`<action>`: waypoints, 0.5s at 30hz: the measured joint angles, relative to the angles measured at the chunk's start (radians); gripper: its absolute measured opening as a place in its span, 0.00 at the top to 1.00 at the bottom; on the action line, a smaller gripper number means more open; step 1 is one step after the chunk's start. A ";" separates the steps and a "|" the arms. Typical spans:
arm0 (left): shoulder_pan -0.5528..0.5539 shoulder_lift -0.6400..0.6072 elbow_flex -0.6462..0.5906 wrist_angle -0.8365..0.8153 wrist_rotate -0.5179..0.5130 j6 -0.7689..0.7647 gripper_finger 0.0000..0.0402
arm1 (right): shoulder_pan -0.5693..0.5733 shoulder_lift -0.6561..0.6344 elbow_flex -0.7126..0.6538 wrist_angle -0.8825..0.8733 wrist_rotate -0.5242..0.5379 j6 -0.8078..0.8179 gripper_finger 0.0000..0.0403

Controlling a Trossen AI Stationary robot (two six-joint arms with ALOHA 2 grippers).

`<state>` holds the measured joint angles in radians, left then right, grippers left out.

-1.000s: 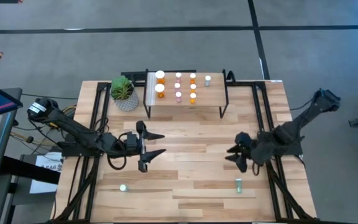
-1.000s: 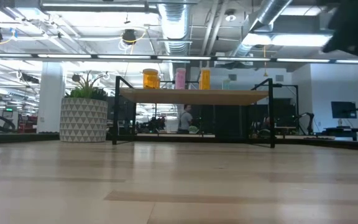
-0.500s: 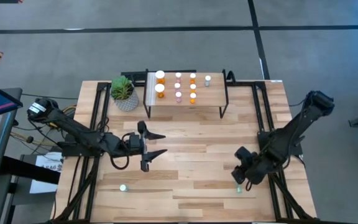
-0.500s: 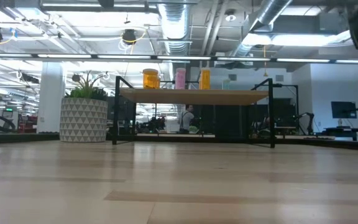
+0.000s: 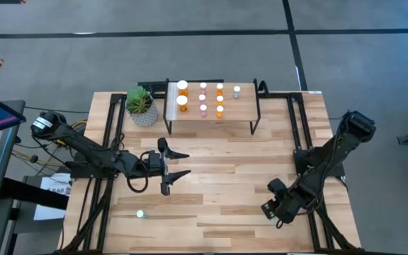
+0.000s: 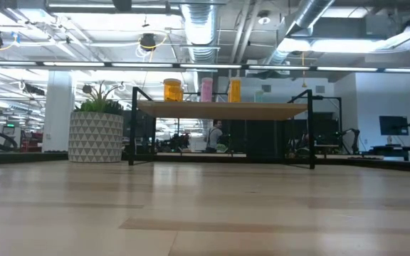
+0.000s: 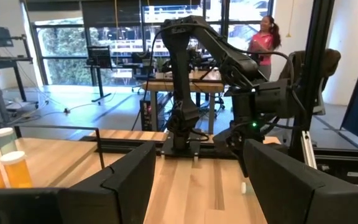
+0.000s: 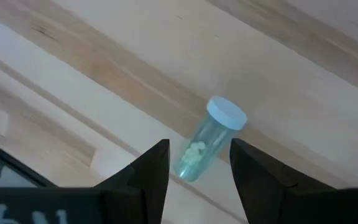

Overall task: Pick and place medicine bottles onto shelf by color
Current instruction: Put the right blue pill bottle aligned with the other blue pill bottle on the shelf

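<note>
A green-teal medicine bottle [image 8: 202, 146] with a white cap lies on its side on the table near the right front. My right gripper [image 8: 199, 171] hangs open above it, pointing down, with one finger on each side of the bottle's bottom end and touching nothing. In the high view this gripper [image 5: 273, 212] hides that bottle. A second green bottle [image 5: 140, 213] stands at the left front. Several orange, pink and green bottles [image 5: 203, 98] stand on the shelf [image 5: 211, 122] at the back. My left gripper [image 5: 184, 163] waits open and level at mid-table.
A potted plant [image 5: 141, 105] stands left of the shelf. Bare planks [image 5: 218, 191] lie between the two arms. Black frame rails [image 5: 292, 127] run along both table sides. In the left wrist view a person [image 7: 263, 40] shows in the room beyond.
My right gripper has swung toward the table's near edge and come down over the lying green bottle. It has tipped to point steeply down and rolled about its axis. Neither that bottle nor my left arm has moved.
</note>
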<state>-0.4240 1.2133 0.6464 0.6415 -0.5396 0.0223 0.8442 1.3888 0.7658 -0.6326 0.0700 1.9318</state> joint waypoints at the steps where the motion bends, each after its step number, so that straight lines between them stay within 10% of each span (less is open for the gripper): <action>1: 0.000 0.000 0.000 0.000 0.000 0.000 0.42 | 0.008 0.006 0.000 0.000 0.000 0.006 0.53; 15: 0.000 0.000 0.000 0.003 0.000 0.009 0.42 | 0.168 -0.079 0.000 -0.042 0.293 0.107 0.53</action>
<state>-0.4236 1.2133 0.6464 0.6443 -0.5400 0.0311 1.0126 1.3096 0.7658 -0.6748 0.3632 2.0389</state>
